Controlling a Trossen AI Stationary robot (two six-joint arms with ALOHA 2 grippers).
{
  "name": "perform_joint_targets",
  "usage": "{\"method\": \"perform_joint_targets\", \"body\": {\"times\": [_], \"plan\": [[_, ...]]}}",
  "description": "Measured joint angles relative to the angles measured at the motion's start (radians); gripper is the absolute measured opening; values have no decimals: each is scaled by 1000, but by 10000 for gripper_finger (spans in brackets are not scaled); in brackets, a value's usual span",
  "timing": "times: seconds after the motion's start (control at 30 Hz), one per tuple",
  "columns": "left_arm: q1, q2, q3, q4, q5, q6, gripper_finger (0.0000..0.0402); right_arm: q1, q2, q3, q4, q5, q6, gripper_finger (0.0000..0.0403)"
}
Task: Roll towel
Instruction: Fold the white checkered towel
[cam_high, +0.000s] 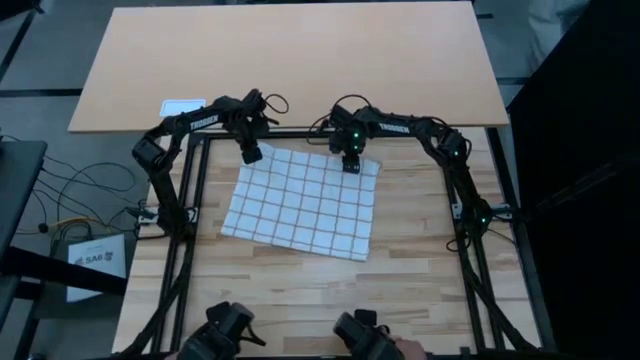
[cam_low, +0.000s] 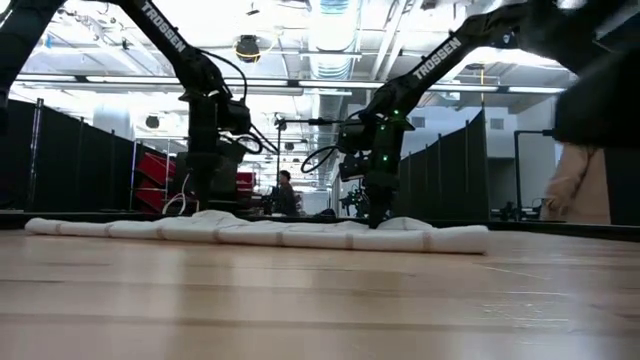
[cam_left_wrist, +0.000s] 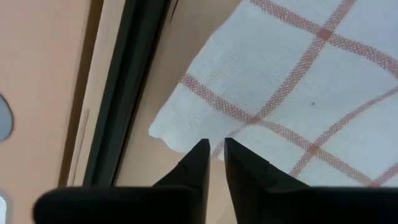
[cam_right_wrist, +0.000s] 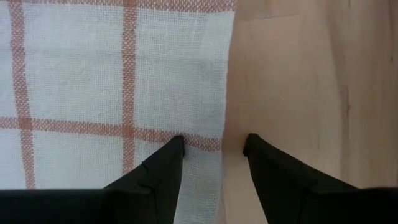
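1. The left gripper (cam_left_wrist: 216, 147) is at the towel's far left corner, its fingers pressed almost together with the tips at the cloth's edge (whether they pinch any fabric is unclear).
2. The right gripper (cam_right_wrist: 214, 144) is at the far right corner, fingers spread, one tip on the cloth and the other on bare wood.
3. The towel (cam_high: 303, 203) lies flat and slightly skewed on the wooden surface (cam_high: 420, 260), between the two arms.
4. A small white card (cam_high: 183, 106) lies beyond the left arm.

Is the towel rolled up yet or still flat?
Flat. The towel lies spread on the table, its whole checked face showing from above, with no roll anywhere.
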Motion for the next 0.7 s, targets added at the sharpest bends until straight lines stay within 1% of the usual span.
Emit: {"method": "perform_joint_targets", "body": {"times": [0.07, 0.13, 0.17, 0.2, 0.33, 0.4, 0.47, 0.57, 0.63, 0.7], "plan": [[-6, 0, 14, -3, 0, -18, 51, -7, 5, 24, -16, -4, 2, 166], [-13, 0, 42, -77, 21, -61, 56, -12, 10, 58, -56, 0, 13, 166], [-15, 0, 57, -138, 61, -82, 57, -16, 10, 76, -91, 3, 24, 166], [-18, 0, 70, -200, 117, -99, 58, -19, 6, 88, -134, -15, 34, 166], [-51, -3, 77, -374, 343, -163, 56, -3, -35, 100, -283, -194, 91, 166], [-84, -17, 46, -414, 377, -178, 53, 30, -51, 84, -353, -232, 96, 166], [-125, -40, -7, -406, 377, -195, 50, 67, -74, 45, -380, -240, 100, 166], [-188, -91, -109, -350, 375, -221, 45, 137, -138, -54, -355, -249, 114, 166], [-217, -130, -186, -268, 372, -235, 43, 191, -179, -144, -284, -252, 133, 166], [-233, -163, -260, -179, 352, -270, 41, 238, -213, -251, -161, -260, 185, 166]]}}
